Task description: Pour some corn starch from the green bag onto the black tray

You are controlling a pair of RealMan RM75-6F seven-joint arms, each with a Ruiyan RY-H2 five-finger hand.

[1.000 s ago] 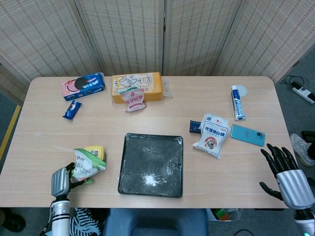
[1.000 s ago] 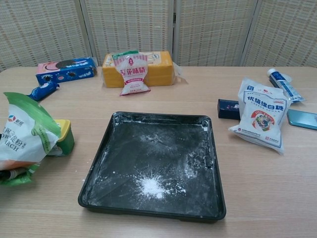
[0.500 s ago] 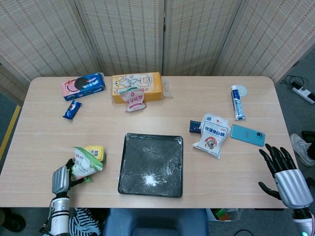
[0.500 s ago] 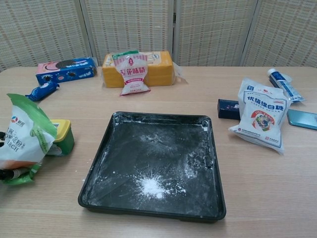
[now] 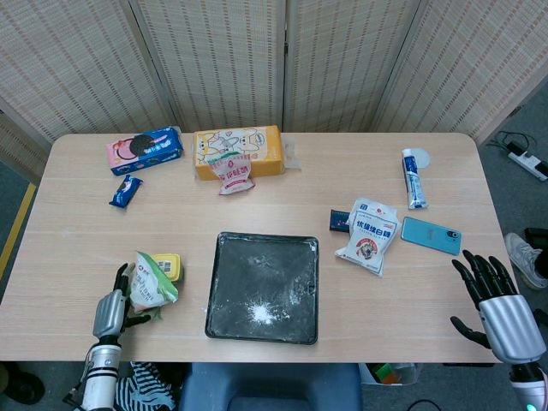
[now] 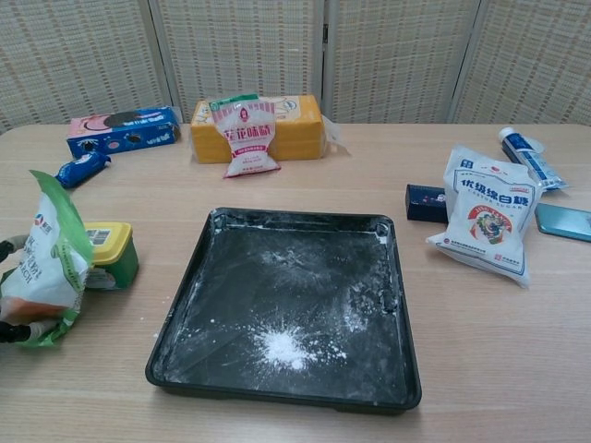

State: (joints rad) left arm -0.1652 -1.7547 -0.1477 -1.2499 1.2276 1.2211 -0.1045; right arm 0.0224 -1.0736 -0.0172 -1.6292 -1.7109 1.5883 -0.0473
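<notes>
1. the green bag (image 5: pixel 147 280) stands near the front left corner of the table (image 5: pixel 77 214), upright, its open top leaning slightly toward the right in the chest view.
2. the left hand (image 5: pixel 112 308) grasps the green bag at its lower part; dark fingertips (image 6: pixel 11 332) show beside the bag's base in the chest view.
3. a small yellow-lidded tub (image 5: pixel 168 266) sits just beside the bag, on its far right side, touching or nearly so.
4. the black tray (image 5: pixel 300 321) lies flat at the middle of the front edge, apart from the bag, with a small heap of white powder (image 6: pixel 280 347) toward its front and a thin dusting elsewhere.
5. the right hand (image 5: pixel 499 306) hovers over the front right corner of the table, fingers spread and released, grasping nothing.
6. toward the right edge lie a white packet (image 5: pixel 369 235), a blue phone (image 5: pixel 431 235) and a tube (image 5: pixel 413 179).
7. along the back edge sit a yellow box (image 5: pixel 237 147) and a cookie package (image 5: pixel 144 150).
</notes>
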